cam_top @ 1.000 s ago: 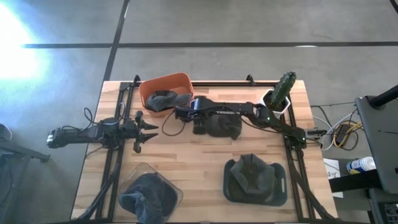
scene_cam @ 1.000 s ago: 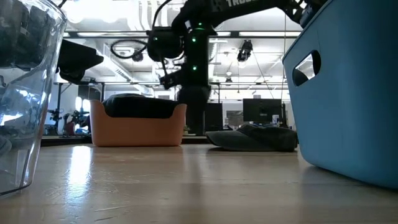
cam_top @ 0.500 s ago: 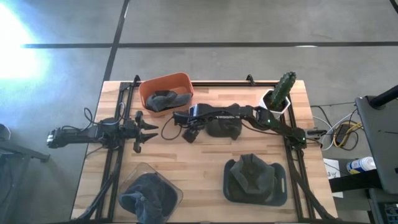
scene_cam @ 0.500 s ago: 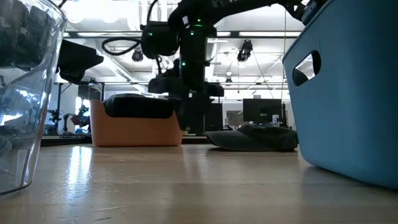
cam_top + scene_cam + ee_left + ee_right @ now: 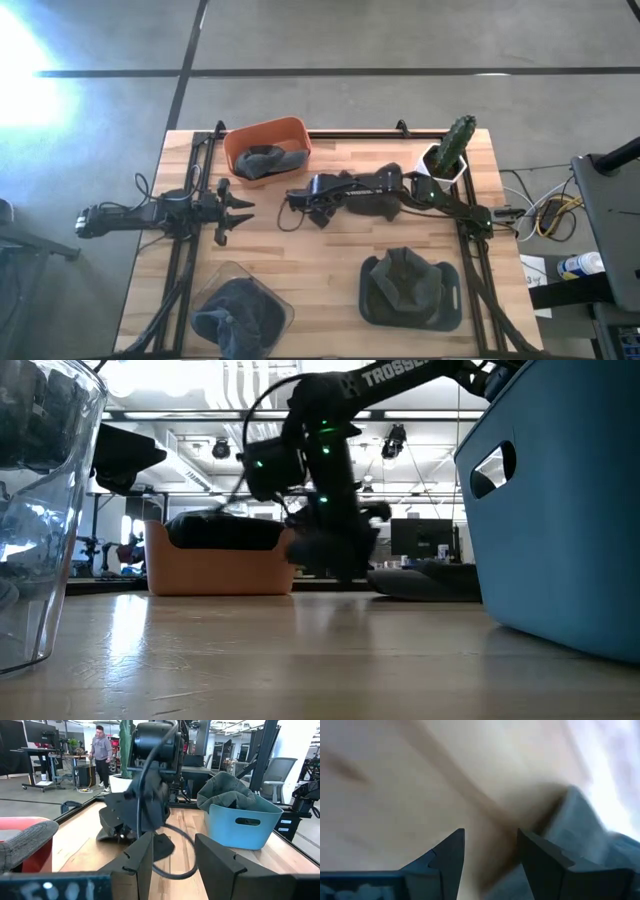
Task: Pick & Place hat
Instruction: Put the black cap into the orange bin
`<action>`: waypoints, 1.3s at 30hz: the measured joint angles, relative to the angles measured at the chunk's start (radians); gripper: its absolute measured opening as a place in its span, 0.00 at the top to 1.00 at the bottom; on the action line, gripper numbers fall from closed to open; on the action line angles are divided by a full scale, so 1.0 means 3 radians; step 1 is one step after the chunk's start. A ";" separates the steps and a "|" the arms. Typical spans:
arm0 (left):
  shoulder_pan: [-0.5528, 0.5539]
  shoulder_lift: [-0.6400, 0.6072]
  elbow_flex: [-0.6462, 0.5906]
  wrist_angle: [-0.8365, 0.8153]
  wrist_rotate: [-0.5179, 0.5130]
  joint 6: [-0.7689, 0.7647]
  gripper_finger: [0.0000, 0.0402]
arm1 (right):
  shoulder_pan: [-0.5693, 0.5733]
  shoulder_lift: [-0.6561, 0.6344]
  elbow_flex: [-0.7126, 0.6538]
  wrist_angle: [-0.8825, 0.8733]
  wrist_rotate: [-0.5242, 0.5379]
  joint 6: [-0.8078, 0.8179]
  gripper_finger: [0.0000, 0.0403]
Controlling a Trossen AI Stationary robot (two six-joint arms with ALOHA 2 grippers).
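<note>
A dark grey hat (image 5: 368, 203) lies flat on the wooden table near its middle, and also shows in the low view (image 5: 430, 582). My right gripper (image 5: 318, 212) hangs low just to the table's left of it, open, fingers pointing down. In the right wrist view the open fingers (image 5: 490, 837) frame bare wood, with the hat's edge (image 5: 590, 835) beside one finger. Another dark hat (image 5: 262, 160) rests inside the orange bin (image 5: 240, 140) at the far left. My left gripper (image 5: 240, 207) waits at the table's left side, open (image 5: 172, 845).
A blue bin (image 5: 445, 300) with dark cloth stands at the near right. A clear container (image 5: 275, 300) with dark cloth stands at the near left. A cactus in a white pot (image 5: 450, 150) is at the far right corner. A person (image 5: 102, 750) walks in the room behind.
My right gripper has swung away from the orange bin toward the table's near and right sides, turned about, and come down low beside the hat on the table.
</note>
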 joint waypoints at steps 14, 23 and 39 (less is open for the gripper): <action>0.0001 0.0000 0.0000 0.0000 0.0001 0.0000 0.65 | -0.0009 0.0000 -0.0015 -0.0706 0.0407 0.0011 0.56; 0.0001 0.0000 0.0000 0.0000 0.0000 0.0000 0.65 | -0.0052 -0.0003 -0.0133 -0.0642 0.0411 0.0017 0.56; 0.0001 0.0000 0.0000 0.0000 0.0000 0.0000 0.65 | -0.0071 -0.0137 -0.0722 -0.0712 0.0624 0.0605 0.56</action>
